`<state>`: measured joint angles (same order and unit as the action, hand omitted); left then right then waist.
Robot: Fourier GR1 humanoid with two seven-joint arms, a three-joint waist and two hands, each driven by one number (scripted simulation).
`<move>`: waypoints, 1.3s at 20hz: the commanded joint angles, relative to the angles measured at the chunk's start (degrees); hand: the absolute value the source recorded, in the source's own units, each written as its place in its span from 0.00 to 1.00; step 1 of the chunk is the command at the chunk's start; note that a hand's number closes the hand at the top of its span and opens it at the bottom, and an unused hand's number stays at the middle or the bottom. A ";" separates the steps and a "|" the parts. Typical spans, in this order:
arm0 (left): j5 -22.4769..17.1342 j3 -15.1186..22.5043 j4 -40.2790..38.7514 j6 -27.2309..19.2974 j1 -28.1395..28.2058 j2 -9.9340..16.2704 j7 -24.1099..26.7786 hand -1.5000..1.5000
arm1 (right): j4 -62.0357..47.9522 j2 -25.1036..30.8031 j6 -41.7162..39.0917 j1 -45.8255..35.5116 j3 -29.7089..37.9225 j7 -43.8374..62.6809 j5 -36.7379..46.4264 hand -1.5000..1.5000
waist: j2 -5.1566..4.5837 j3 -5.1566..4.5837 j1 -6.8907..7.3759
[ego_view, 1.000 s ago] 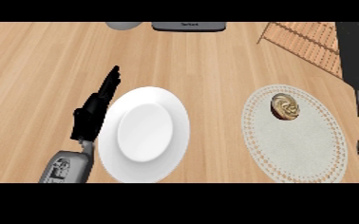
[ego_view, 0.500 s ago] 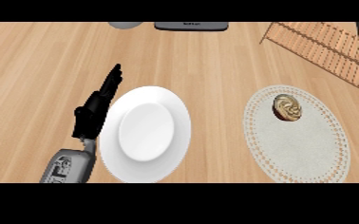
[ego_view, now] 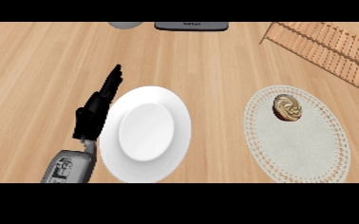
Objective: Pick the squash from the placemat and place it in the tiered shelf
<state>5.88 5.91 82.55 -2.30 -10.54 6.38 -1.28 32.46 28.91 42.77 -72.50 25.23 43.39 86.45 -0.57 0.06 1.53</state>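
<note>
- Surface: light wooden counter (ego_view: 196,57), grain running front to back.
- Left hand (ego_view: 95,111): at the view's left, fingers straight and released, holding nothing; grey forearm below it.
- White plate (ego_view: 145,133): just right of the left hand, touching or nearly so.
- Squash (ego_view: 288,107): far right of the hand, on the upper part of the round woven placemat (ego_view: 298,142).
- Slatted wooden tiered shelf (ego_view: 319,45): upper right corner, beyond the placemat.
- Right hand: not visible.

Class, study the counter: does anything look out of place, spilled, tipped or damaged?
Nothing stands out. The squash sits on the placemat, the white plate lies flat, and the left hand rests open beside the plate.
</note>
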 commanded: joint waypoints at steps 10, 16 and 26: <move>-0.37 -2.06 -2.53 1.42 -0.23 1.21 1.73 0.50 | -5.80 4.83 0.89 4.11 0.18 16.88 9.38 0.00 | 0.06 -0.11 -0.67; -0.61 -2.40 -1.48 1.68 -0.61 0.70 0.83 0.50 | -1.22 2.79 3.93 5.43 1.07 14.03 5.25 0.00 | 0.31 -0.06 -0.88; -0.14 -2.00 2.25 1.52 0.63 0.29 -2.08 0.50 | 9.21 0.45 1.45 5.19 2.22 5.85 -8.08 0.00 | 0.63 -0.04 -1.16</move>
<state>6.13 4.07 83.05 -1.22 -9.62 6.61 -1.73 39.41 29.62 44.37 -66.94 27.02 51.98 83.40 0.07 0.00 0.22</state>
